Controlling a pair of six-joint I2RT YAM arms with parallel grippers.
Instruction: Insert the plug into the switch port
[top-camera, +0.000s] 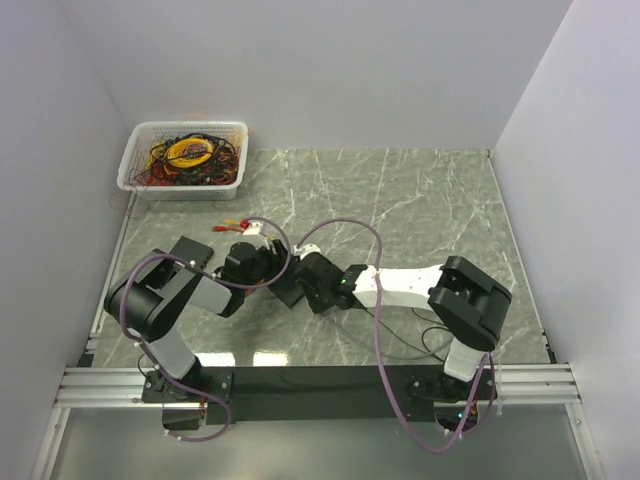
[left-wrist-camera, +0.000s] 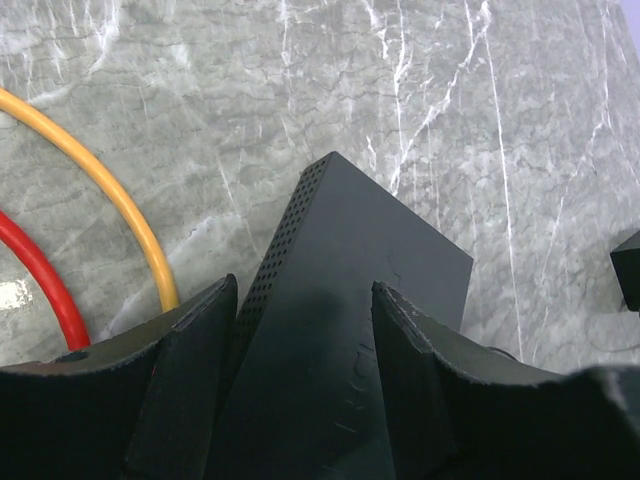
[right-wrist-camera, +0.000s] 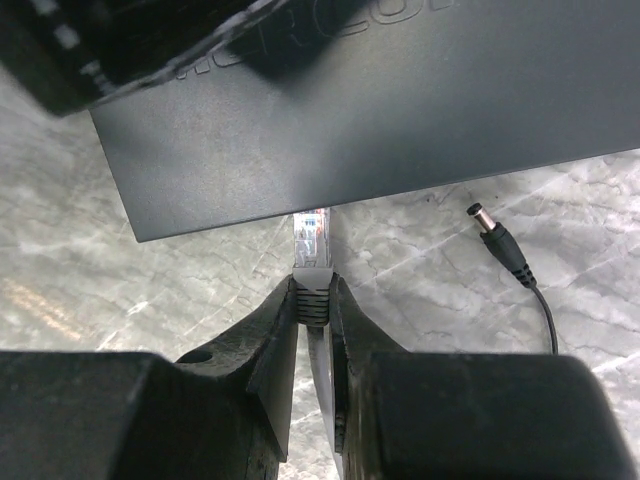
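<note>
Right claw (right-wrist-camera: 313, 300) pinched on the grey boot of the plug (right-wrist-camera: 311, 240), jaws nearly together with only the boot between them. The plug's clear tip points at the facing side of the switch (right-wrist-camera: 400, 130) and meets its lower edge. The port itself is hidden from me, so I cannot tell whether the tip has entered. Most of the clear body shows outside, so I judge it not seated. Left claw (left-wrist-camera: 305, 330) closing around the switch to brace it. Done: plug gripped, plug and switch lined up. Left to do: brace the switch, then push the plug home until it latches. A loose power lead (right-wrist-camera: 500, 243) lies on the table (right-wrist-camera: 430, 275) nearby, unplugged.
</note>
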